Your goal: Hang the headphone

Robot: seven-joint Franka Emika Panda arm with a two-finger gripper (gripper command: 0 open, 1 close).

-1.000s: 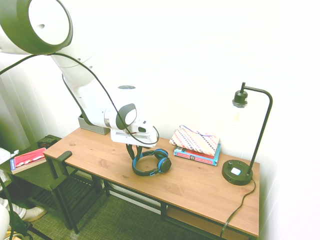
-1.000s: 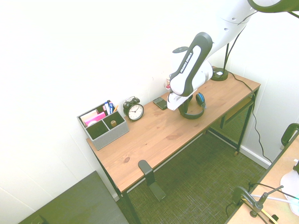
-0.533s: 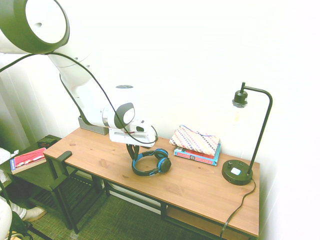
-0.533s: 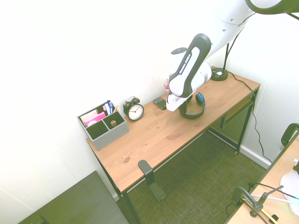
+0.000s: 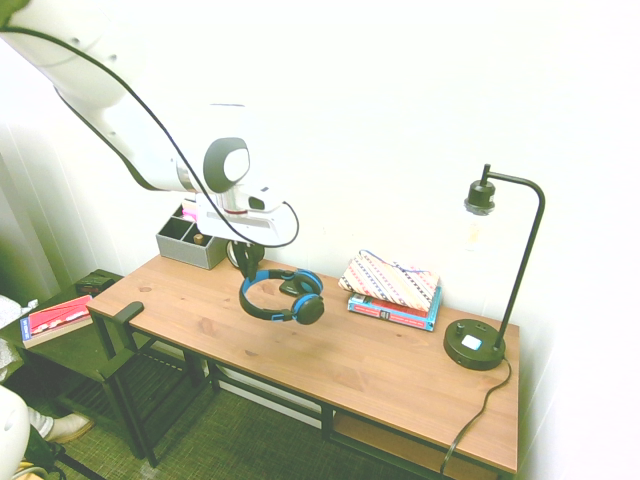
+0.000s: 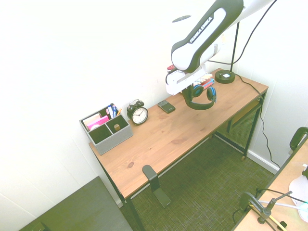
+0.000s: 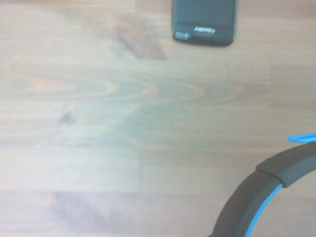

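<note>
I have my pincer [image 5: 248, 272] clamped on the headphones [image 5: 268, 314], gripping one side of the headband so that both ear cups hang free of me, out toward the lamp [image 5: 474, 345]. They are up in the air above the table [image 5: 385, 370], held roughly level, and I judge that grip sensible: the band is slim enough to pinch firmly, and the open middle of the loop is left free to go over something. That something, I take it, is the black hook [image 6: 150, 174] at the table's front edge, placed out there so a band can drape over it with room below for the cups. It lies well apart from me, near the end where the grey organizer [image 6: 113, 140] and the alarm clock [image 6: 139, 115] stand. I should carry the headphones across high enough to pass the phone [image 6: 166, 106] and the clock, then turn the band upright before lowering, since a side grip could let the cups swing or twist
</note>
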